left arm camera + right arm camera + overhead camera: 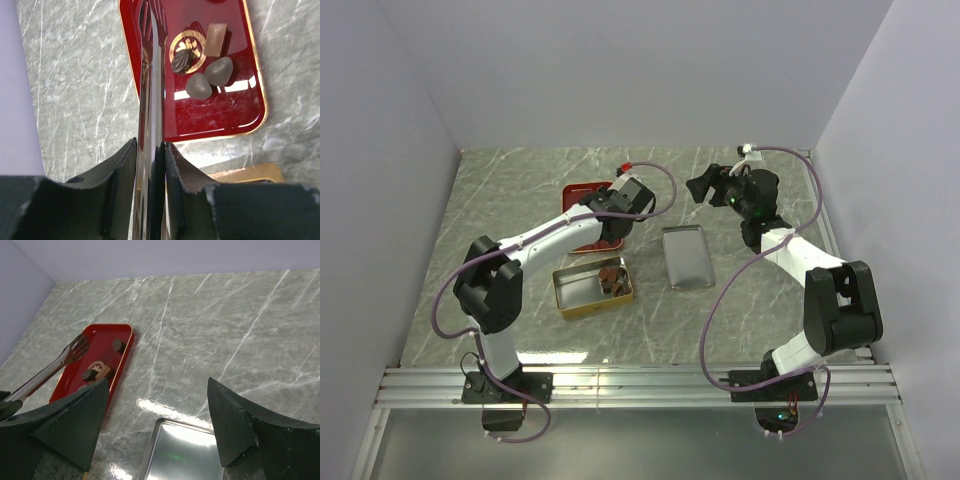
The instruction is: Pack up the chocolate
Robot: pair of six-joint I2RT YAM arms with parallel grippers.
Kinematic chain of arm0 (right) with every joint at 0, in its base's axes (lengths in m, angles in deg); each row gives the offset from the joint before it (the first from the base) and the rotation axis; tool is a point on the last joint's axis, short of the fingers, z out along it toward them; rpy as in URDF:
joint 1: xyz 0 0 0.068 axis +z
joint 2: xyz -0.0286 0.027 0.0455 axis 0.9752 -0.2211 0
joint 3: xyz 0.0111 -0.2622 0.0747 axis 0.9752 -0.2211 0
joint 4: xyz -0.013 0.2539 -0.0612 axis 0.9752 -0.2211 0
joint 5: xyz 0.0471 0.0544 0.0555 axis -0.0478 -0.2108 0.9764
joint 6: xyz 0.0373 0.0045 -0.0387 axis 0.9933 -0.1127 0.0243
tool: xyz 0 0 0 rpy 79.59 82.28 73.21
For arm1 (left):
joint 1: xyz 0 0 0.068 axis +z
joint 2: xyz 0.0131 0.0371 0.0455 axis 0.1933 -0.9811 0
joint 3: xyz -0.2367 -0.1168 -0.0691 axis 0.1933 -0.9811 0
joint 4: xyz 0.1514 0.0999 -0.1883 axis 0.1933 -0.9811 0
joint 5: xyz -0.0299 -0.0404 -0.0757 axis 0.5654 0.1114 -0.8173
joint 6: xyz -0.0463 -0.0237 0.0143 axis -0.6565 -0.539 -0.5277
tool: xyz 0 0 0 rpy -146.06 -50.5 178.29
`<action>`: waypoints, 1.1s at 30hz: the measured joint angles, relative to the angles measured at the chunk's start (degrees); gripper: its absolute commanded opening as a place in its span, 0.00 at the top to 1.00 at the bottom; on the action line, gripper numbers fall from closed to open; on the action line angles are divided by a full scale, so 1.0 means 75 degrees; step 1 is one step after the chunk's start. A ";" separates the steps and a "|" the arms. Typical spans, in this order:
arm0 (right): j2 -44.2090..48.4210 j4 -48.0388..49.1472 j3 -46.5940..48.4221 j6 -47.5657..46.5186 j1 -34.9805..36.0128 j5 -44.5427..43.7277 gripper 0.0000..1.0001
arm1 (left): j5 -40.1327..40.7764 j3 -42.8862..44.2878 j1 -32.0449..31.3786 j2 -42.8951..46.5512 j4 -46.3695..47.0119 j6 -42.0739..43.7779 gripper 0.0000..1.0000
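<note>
Red tray [220,115] holding at least five chocolate pieces [199,86], more in gold tin [576,292], left gripper [150,150] clamped on metal tongs [152,75] over tray's edge, right gripper [157,385] spread wide, hovering near silver lid [185,450]

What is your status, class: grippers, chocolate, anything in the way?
Left gripper shut on tongs over red tray; right gripper open, empty. Chocolate: several pieces on tray, some in gold tin. Lid off, lying aside; nothing blocking tin.
</note>
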 measured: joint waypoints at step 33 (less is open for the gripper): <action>0.0108 0.0000 -0.0012 -0.0003 0.0012 -0.0003 0.14 | -0.0020 -0.0956 -0.0268 0.0017 -0.0064 -0.0530 0.62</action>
